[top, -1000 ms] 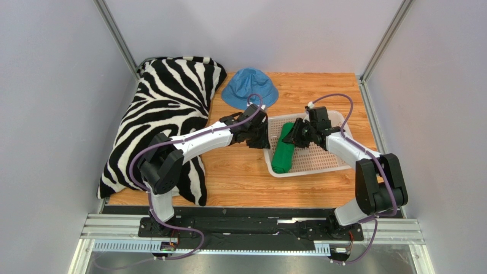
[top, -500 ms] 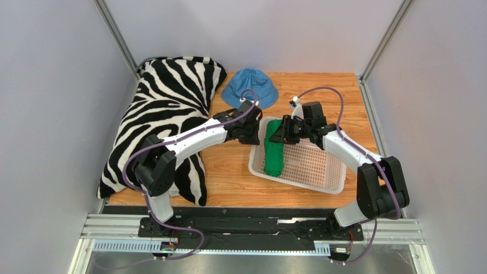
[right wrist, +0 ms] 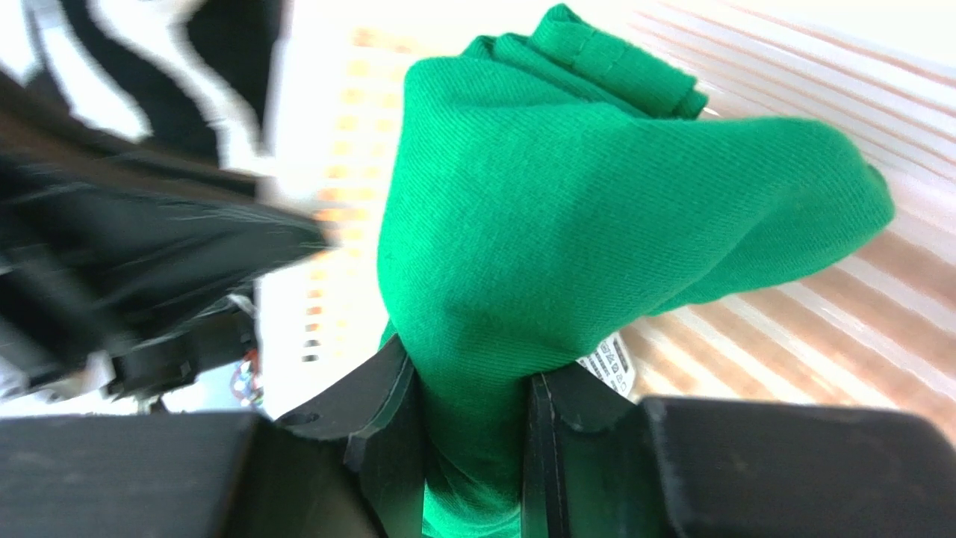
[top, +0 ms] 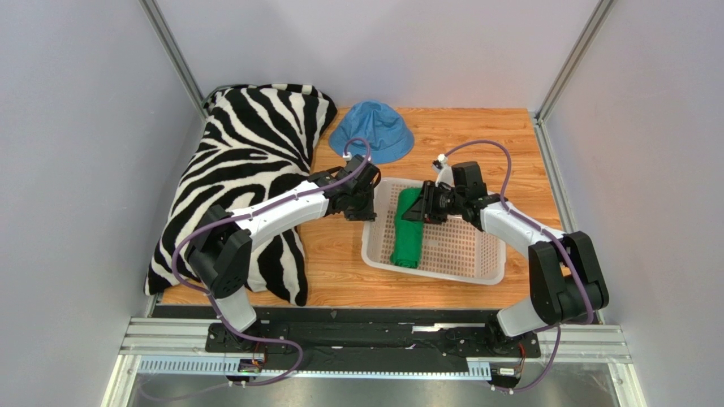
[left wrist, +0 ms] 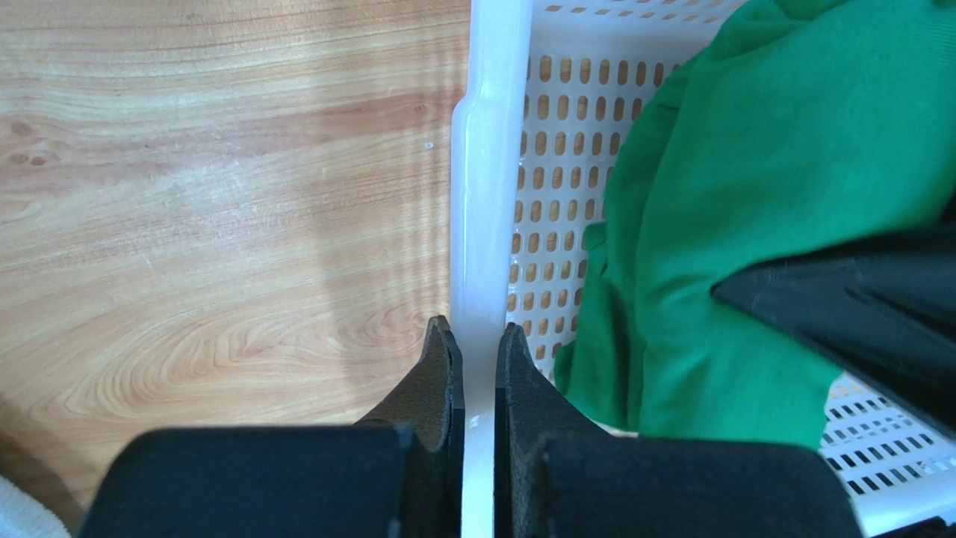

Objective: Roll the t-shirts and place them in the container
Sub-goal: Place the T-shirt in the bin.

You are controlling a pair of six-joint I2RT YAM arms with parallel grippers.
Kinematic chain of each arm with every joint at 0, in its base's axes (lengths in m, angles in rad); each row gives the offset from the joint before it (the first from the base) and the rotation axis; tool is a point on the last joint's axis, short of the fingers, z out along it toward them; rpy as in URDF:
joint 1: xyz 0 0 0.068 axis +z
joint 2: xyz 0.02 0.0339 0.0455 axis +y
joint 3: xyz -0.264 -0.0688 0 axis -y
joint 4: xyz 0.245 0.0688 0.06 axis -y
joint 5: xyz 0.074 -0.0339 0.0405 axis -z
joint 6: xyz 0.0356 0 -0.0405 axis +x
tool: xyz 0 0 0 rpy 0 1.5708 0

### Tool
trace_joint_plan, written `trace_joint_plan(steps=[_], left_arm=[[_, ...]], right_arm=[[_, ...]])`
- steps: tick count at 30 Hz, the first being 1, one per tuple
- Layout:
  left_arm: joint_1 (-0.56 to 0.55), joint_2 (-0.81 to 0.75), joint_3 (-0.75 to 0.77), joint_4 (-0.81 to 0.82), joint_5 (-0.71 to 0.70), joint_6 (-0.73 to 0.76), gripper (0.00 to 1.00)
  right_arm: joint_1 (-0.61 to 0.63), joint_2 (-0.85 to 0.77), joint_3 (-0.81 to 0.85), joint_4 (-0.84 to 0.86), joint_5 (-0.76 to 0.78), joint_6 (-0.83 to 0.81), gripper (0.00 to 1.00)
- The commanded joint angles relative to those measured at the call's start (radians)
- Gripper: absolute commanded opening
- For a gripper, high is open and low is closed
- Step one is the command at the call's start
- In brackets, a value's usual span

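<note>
The left gripper (left wrist: 479,336) is shut tight on the side rim of the white perforated basket (left wrist: 485,168), with one finger outside the wall and one inside. This hold is judged to keep the basket from sliding while the cloth is handled by the other arm. The right gripper (right wrist: 471,392) is closed part-way on a bunched end of the green t-shirt (right wrist: 561,224). The bulk of the shirt bulges ahead of the fingertips and trails down into the basket as a long, narrow bundle, just beside the left gripper's inner finger. Whether the bundle is properly rolled cannot be told, nor whether it is being set in or drawn out.

In the overhead view the zebra pillow (top: 246,178) is seen behind the left gripper, along its arm. The blue bucket hat (top: 371,127) is seen just beyond both grippers, past the far rim. Bare wooden table (top: 340,263) is found on the outer side of the left gripper. The basket walls and the closeness of the two grippers are judged to be the main hindrances.
</note>
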Motion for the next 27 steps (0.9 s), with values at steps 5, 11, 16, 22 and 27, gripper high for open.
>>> trace_joint_plan(steps=[5,11,16,22,27], left_arm=[[0.019,-0.059,-0.057,-0.021,-0.057,-0.08,0.0],[0.031,-0.079,-0.082,0.006,-0.032,-0.099,0.0],[0.031,-0.078,-0.088,0.009,-0.035,-0.099,0.0],[0.033,-0.069,-0.083,0.007,-0.032,-0.099,0.0],[0.033,-0.07,-0.077,0.002,-0.04,-0.094,0.0]], right_arm=[[-0.045,-0.038,-0.004,-0.161,0.103,-0.107,0.0],[-0.06,-0.069,-0.01,-0.117,0.037,-0.089,0.0],[-0.005,-0.075,0.035,0.101,-0.183,-0.026,0.0],[0.133,-0.083,0.136,0.146,-0.223,-0.038,0.0],[0.056,-0.052,-0.005,0.256,-0.266,-0.015,0.0]])
